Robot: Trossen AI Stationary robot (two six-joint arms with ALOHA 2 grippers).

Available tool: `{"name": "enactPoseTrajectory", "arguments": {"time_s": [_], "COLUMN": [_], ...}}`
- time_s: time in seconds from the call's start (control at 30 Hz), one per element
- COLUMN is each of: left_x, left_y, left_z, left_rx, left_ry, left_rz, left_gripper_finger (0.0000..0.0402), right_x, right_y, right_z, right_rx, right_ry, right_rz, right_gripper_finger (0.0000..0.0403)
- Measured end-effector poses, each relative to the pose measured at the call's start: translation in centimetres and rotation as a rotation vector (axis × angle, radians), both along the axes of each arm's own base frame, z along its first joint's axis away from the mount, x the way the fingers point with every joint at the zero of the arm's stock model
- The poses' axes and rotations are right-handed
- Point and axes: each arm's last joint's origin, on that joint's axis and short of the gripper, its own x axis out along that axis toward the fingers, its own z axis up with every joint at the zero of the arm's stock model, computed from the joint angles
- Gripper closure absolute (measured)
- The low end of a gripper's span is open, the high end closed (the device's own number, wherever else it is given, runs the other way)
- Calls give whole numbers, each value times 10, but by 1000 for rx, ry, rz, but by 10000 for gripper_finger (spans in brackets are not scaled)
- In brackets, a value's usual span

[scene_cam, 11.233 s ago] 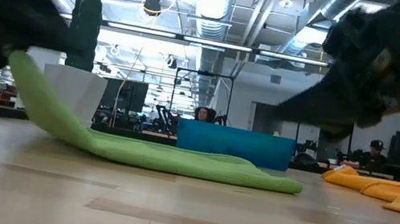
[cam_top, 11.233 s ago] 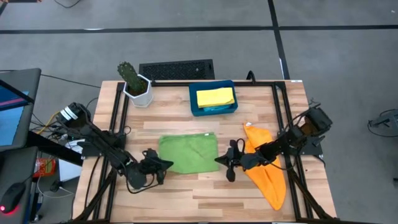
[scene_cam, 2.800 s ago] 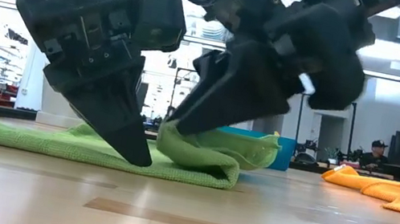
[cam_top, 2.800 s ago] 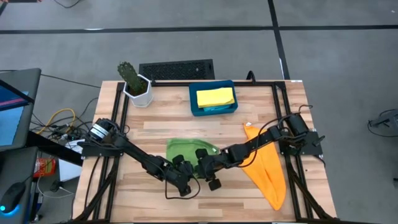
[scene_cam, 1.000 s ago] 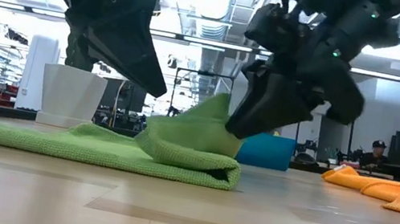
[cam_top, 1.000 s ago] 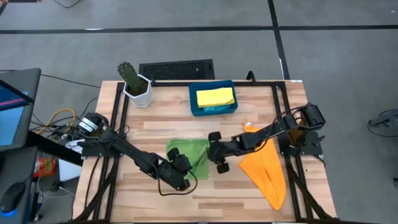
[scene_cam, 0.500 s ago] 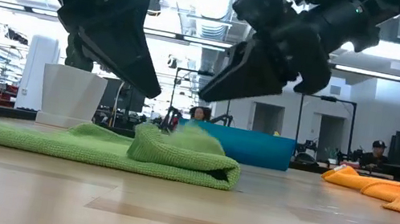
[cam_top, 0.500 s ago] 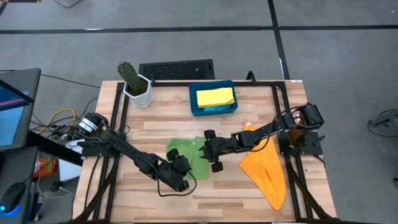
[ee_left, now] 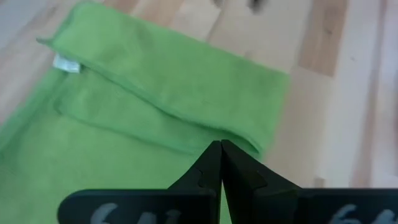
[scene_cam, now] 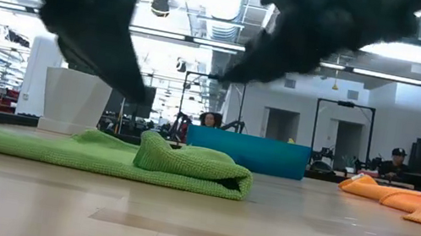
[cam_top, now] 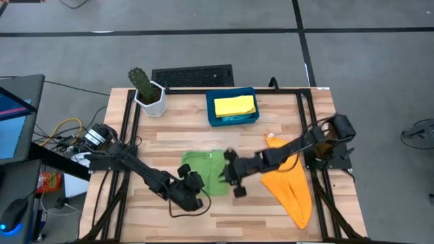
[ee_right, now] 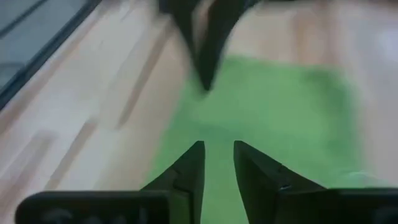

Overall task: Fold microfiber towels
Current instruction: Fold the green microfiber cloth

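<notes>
The wooden bench [cam_top: 271, 210] carried everything, its slatted top framed by black rails. Two dark arms reached in over its middle from either side, the left one from the near left edge, the right one from the right edge.

The orange towel [cam_top: 288, 186] lay spread in a long loose wedge on the right part of the bench, under the right arm's forearm; in the low view it showed as rumpled folds [scene_cam: 415, 204] at the far right. The green towel [cam_top: 203, 169] lay near the bench's centre, folded over on itself, with a raised rolled fold along one edge [scene_cam: 194, 165] and a flatter layer trailing out from it. A small white tag showed near one corner of it in the left wrist view [ee_left: 65, 63].

Behind these, toward the far edge, sat the dark-blue tray [cam_top: 211, 116], holding the yellow towel [cam_top: 234, 106] folded into a neat rectangle, with a strip of light blue cloth [cam_top: 237, 118] showing beside it. A white pot with a cactus [cam_top: 144, 87] stood at the far left corner.

The left gripper [cam_top: 192, 190] hung at the near edge of the green towel, its jaws pressed fully together and holding nothing [ee_left: 221, 163]. The right gripper [cam_top: 228, 173] hovered just at the towel's right edge, its jaws a narrow gap apart with nothing between them [ee_right: 216, 163]; the green cloth lay below, clear of the fingers.
</notes>
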Motion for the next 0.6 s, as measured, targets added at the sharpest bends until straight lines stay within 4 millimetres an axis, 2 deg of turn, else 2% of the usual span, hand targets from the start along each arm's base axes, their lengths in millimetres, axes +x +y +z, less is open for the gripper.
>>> {"name": "enactPoseTrajectory", "arguments": {"time_s": [0.1,0.23,0.47,0.6], "left_x": [-5,-8,-8,-8], "left_y": [-4,-6,-8,-8], "left_z": [-1,-2,-2,-2], "left_rx": [5,9,5,23], "left_ry": [12,22,20,24], "left_rz": [9,13,7,-15], "left_gripper_finger": [401,401,401,401], "right_x": [7,14,16,15], "right_y": [20,34,38,44], "right_z": [-19,-45,-87,-90], "right_rx": [41,63,119,111], "right_ry": [-32,-56,29,29], "right_rz": [4,-22,-65,-43], "right_gripper_finger": [304,322,347,356]}}
